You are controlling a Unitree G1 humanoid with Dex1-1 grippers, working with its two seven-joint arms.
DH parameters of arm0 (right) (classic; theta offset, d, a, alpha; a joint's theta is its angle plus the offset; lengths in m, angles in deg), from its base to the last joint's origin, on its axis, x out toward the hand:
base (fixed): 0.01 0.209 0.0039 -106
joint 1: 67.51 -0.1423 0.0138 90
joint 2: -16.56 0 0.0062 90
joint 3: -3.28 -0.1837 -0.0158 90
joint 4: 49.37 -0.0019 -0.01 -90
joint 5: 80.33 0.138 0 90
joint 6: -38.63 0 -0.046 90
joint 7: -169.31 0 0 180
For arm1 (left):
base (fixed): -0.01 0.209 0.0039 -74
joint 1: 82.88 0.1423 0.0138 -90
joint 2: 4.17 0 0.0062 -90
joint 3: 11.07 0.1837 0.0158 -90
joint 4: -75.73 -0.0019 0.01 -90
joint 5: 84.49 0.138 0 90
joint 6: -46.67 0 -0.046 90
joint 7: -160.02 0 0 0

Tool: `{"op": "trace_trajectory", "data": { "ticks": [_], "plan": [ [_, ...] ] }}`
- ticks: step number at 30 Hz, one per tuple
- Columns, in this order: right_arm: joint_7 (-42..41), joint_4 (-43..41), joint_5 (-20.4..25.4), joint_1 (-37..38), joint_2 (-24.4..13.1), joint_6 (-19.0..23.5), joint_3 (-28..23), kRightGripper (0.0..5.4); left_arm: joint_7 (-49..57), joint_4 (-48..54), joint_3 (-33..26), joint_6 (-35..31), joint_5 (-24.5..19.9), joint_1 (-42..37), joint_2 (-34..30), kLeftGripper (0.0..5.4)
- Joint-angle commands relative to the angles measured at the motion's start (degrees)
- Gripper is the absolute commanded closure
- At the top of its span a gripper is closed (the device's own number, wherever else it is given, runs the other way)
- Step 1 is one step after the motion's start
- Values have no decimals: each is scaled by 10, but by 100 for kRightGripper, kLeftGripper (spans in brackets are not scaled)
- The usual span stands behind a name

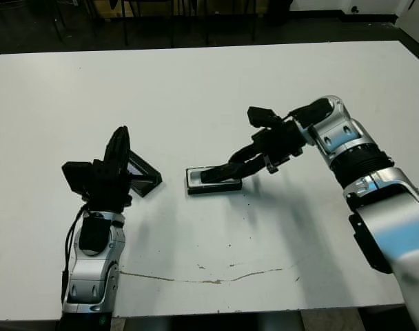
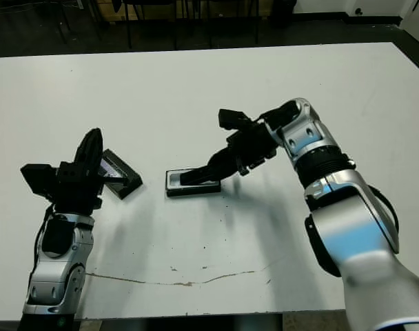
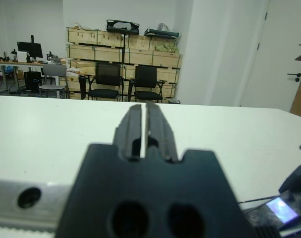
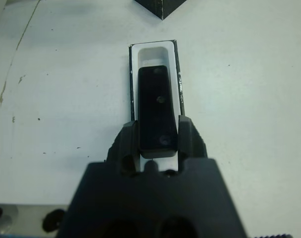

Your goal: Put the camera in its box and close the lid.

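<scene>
The right claw (image 4: 158, 136) grips the camera (image 4: 157, 111) by one end, a finger on each long side, holding it over the open box (image 4: 176, 84). The camera is a glossy black bar lying lengthwise within the box's white lining, whose far end shows bare. The box sits mid-worktop (image 1: 209, 89). The left claw (image 3: 144, 126) is closed on nothing, raised just beside the black lid (image 1: 144, 174).
</scene>
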Motion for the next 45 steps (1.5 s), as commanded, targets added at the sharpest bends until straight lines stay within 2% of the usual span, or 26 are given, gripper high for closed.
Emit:
{"op": "trace_trajectory", "data": {
  "ticks": [1, 5, 9, 18, 27, 30, 34, 38, 43, 45],
  "plan": [
    [6, -2, -8, 10, 2, 5, 3, 486, 1, -10, 1, 0, 5, 10, -1, 540],
    [8, -12, -10, 14, 5, 3, 7, 486, 1, -13, 1, 1, 5, 10, 0, 540],
    [9, -37, -12, 28, 12, -17, 13, 486, 3, -10, 2, -3, 6, 11, 1, 540],
    [14, -67, -28, 45, 45, 41, 50, 486, 6, -10, 2, 2, 9, 14, 3, 540],
    [21, -88, -28, 66, 56, 53, 67, 486, 5, -12, 2, 4, 9, 16, 2, 540],
    [22, -96, -37, 68, 47, 39, 76, 486, 3, -12, 2, 5, 7, 16, 2, 540],
    [10, -96, -44, 54, 20, -45, 78, 418, 7, -10, 2, 0, 8, 17, 4, 540],
    [25, -89, -36, 40, -3, -104, 55, 346, 5, -9, 3, 3, 7, 19, 4, 540],
    [63, -107, -37, 29, -30, -129, 28, 260, 5, -11, 5, 3, 8, 18, 4, 540],
    [72, -112, -33, 26, -37, -121, 18, 227, 7, -13, 5, 8, 11, 17, 4, 540]
  ]
}}
